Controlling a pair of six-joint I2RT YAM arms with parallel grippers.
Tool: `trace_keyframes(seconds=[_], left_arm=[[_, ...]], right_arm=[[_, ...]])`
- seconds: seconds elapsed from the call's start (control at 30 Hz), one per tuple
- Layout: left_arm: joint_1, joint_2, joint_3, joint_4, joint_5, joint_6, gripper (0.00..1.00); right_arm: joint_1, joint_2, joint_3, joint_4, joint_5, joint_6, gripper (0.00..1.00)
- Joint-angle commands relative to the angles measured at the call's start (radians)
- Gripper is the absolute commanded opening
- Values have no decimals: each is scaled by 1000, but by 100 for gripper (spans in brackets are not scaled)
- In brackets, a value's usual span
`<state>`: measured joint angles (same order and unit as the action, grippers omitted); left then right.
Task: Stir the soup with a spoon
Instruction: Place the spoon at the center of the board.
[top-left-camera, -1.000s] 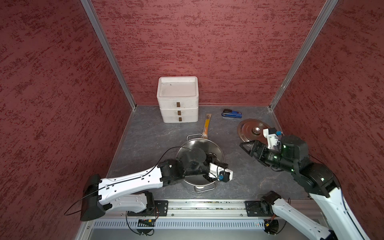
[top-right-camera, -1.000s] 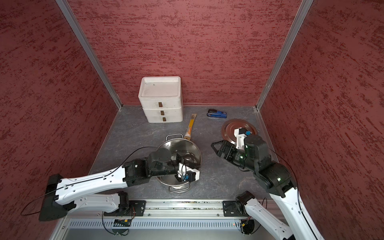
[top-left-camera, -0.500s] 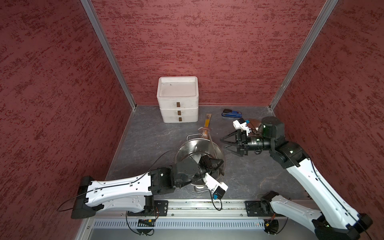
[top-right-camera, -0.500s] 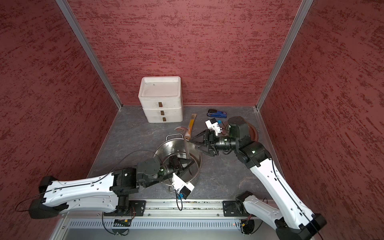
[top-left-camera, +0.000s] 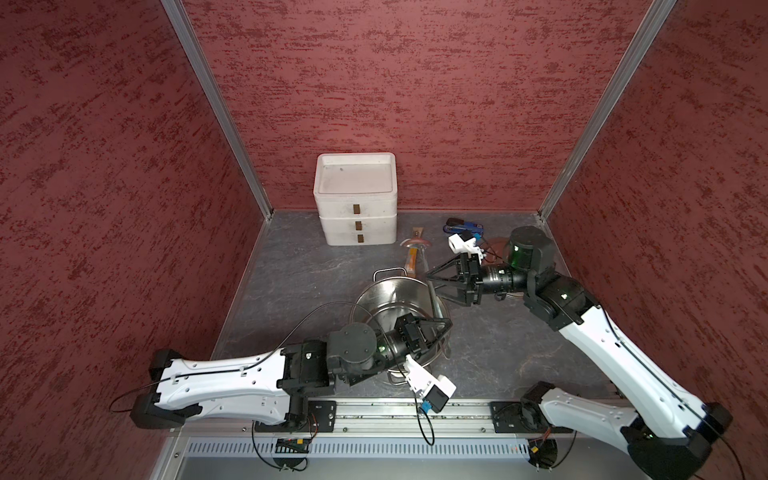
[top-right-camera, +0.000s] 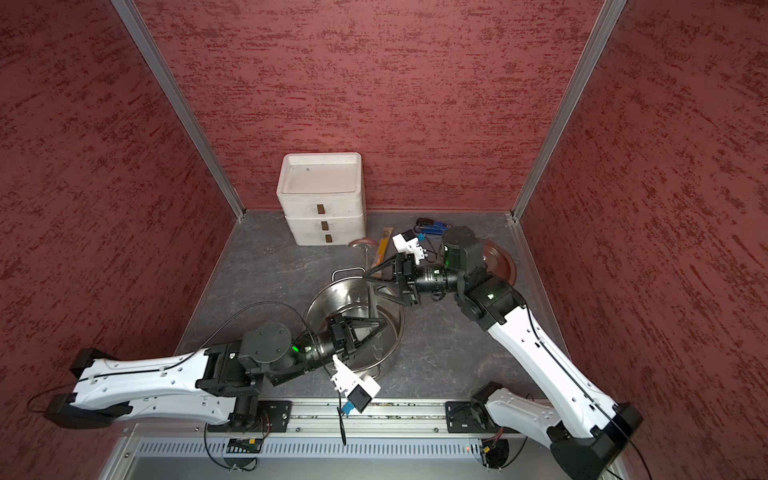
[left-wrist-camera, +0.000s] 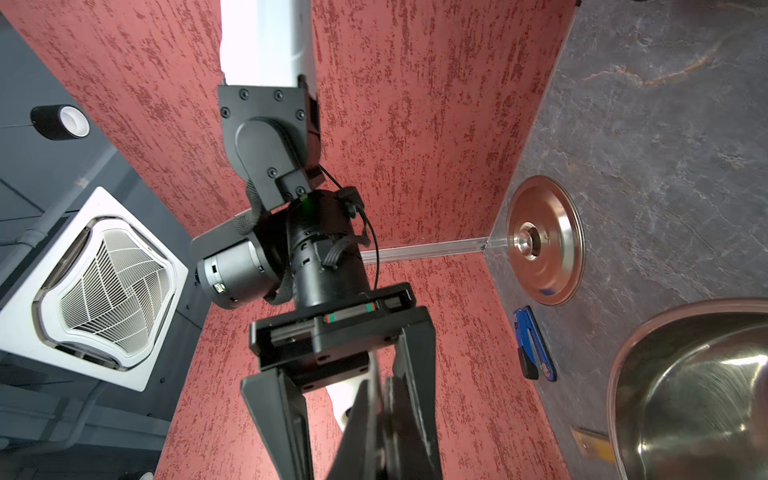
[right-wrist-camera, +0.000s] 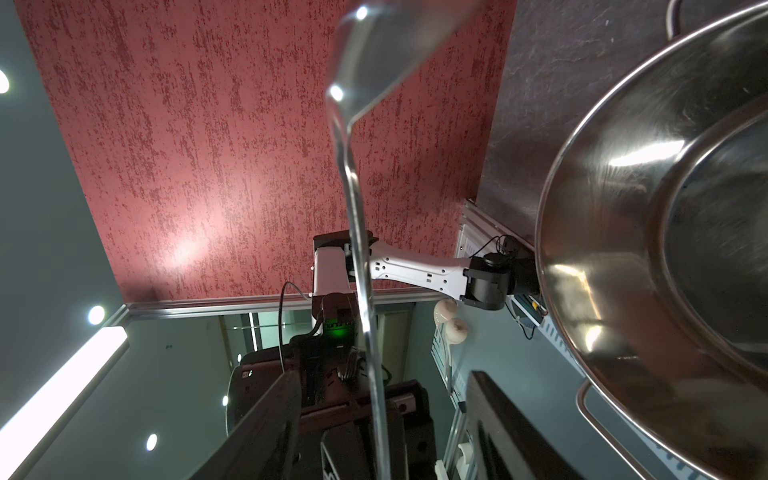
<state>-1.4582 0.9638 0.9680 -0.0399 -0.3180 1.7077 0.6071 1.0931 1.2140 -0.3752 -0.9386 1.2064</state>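
Closer now, right gripper (top-left-camera: 435, 287) part-open astride ladle (top-left-camera: 424, 266), left gripper (top-left-camera: 444, 324) clamped on its hidden end

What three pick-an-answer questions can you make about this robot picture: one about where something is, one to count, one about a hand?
1. Where is the lid?
A. on the pot
B. on the table, near a back corner
C. on the white box

2. How many drawers has the white box?
A. three
B. one
C. five

3. What is the left hand doing?
A. hanging open
B. pushing the lid
C. gripping the ladle by its handle

B: the lid lies flat on the table.
A: three small handles show.
C: it pinches the thin handle over the pot.
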Motion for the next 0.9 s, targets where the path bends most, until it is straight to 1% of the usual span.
trace_keyframes(seconds=[0.0, 0.03, 0.2, 0.3, 0.43, 0.47, 0.5, 0.57, 0.6, 0.63, 0.7, 0.73, 0.77, 0.8, 0.87], left_arm=[[-2, -17, 23, 25, -8, 3, 0], [-3, -20, 22, 24, -8, 1, 0], [-2, -25, 16, 15, -17, -12, 0], [-4, -29, 14, 14, -20, -15, 0], [-4, -27, 9, 30, -20, -29, 0], [-4, -28, 5, 43, -20, -38, 6], [-5, -31, -1, 62, -20, -62, 20], [-4, -41, -17, 104, -26, -117, 44], [-4, -47, -30, 134, -36, -150, 64], [0, -58, -44, 174, -42, -194, 77], [12, -86, -82, 243, -67, -305, 95], [22, -104, -107, 298, -85, -362, 99], [35, -120, -132, 346, -113, -420, 100], [54, -135, -151, 378, -147, -493, 100], [117, -165, -156, 341, -220, -680, 100]], right_arm=[[44, 5, -15, 96, 41, 8, 59], [50, 3, -19, 101, 50, 8, 56], [53, -26, -44, 127, 95, 25, 33], [53, -42, -56, 120, 113, 30, 23], [52, -64, -70, 110, 144, 26, 0], [52, -67, -63, 95, 154, 14, 0], [52, -68, -53, 72, 164, -9, 0], [48, -66, -9, -11, 183, -80, 0], [39, -60, 17, -55, 184, -119, 0], [23, -56, 40, -99, 181, -158, 0], [-42, -52, 78, -170, 164, -232, 0], [-85, -52, 91, -196, 141, -269, 0], [-135, -49, 99, -230, 117, -301, 0], [-209, -48, 102, -257, 87, -338, 0], [-336, -41, 93, -309, 23, -417, 0]])
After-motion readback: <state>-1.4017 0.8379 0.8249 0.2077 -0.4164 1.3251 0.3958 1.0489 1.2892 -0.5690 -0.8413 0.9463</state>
